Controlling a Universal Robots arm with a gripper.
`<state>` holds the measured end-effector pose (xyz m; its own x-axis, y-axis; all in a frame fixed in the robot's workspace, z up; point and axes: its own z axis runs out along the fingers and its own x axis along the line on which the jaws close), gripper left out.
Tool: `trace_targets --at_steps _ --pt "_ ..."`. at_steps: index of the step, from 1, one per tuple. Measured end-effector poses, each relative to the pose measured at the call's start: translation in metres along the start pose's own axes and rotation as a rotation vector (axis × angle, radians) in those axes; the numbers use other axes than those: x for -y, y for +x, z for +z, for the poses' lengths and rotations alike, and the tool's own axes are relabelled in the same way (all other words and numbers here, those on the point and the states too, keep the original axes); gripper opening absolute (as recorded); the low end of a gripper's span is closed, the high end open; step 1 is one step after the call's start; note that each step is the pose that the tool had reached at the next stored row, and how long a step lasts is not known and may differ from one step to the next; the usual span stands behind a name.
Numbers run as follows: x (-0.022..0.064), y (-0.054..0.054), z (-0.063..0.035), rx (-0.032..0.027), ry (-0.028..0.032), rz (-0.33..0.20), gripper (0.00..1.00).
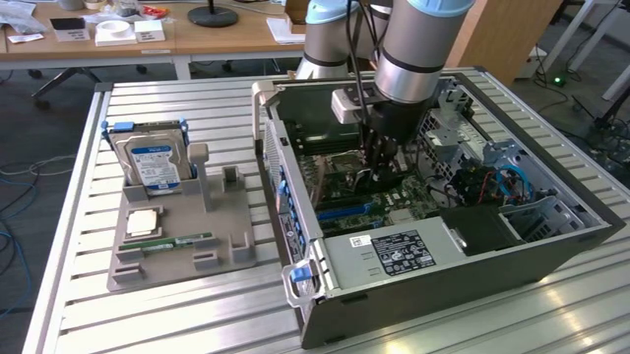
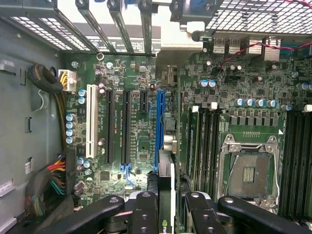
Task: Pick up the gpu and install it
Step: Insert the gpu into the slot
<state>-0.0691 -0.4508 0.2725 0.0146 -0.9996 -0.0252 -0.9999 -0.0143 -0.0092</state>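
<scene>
The gpu (image 2: 166,195) appears edge-on in the wrist view as a thin dark card with a green-marked edge, clamped between my two black fingers (image 2: 146,214). My gripper (image 2: 168,217) is shut on it, holding it upright just over the near end of the long blue slot (image 2: 159,126) on the green motherboard (image 2: 141,146). In the exterior view the gripper (image 1: 379,168) reaches down into the open computer case (image 1: 443,273), low over the board, and the card under it is hard to make out.
Beside the blue slot lie two black slots (image 2: 109,126) and a white slot (image 2: 91,126), with the open CPU socket (image 2: 248,170) further off. Cable bundles (image 2: 48,185) crowd the case wall. Outside, a grey fixture (image 1: 226,251) holds a hard drive (image 1: 153,166) and RAM stick (image 1: 177,242).
</scene>
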Motion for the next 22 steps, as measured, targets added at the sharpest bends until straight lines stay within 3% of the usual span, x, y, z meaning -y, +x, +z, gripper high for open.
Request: trace_targets --at_steps 22 --pt "-0.0088 0.0002 0.01 -0.0002 -0.0001 0.0 0.26"
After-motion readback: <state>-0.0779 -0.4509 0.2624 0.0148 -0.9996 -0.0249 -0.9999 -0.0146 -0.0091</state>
